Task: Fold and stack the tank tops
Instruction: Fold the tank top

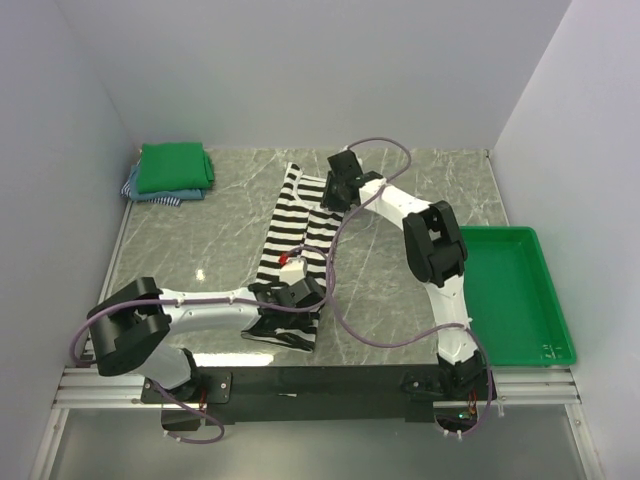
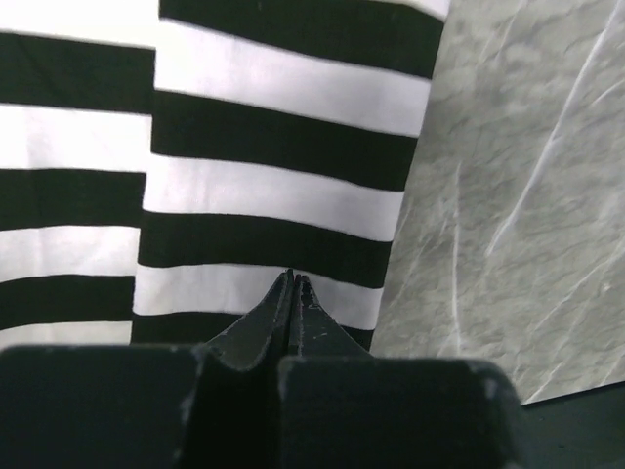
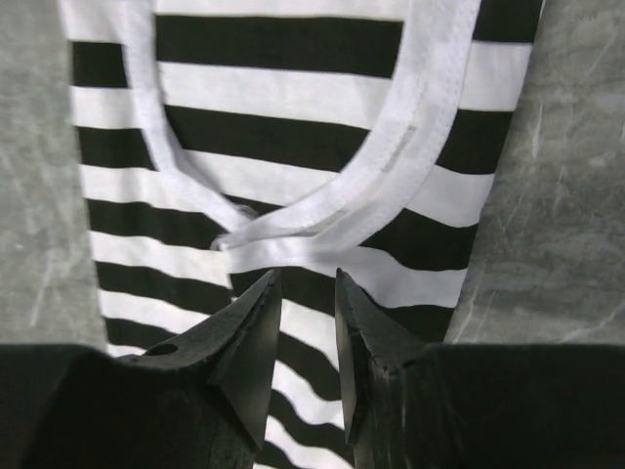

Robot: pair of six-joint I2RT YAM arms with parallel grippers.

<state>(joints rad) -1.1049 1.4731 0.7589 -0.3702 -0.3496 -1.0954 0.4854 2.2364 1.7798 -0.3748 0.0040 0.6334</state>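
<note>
Marble worktop (image 1: 200,235) open along both long edges of striped tank top (image 1: 293,228) at centre, folded green tank top (image 1: 175,166) in far-left corner, left fingers (image 2: 271,315) pressed together at near hem, right fingers (image 3: 250,342) slightly parted above straps.

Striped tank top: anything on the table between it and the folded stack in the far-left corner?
Nothing visible. In the top view, the table is bare between the striped tank top and the folded stack. The green tray sits on the opposite, right side, off that path.
</note>
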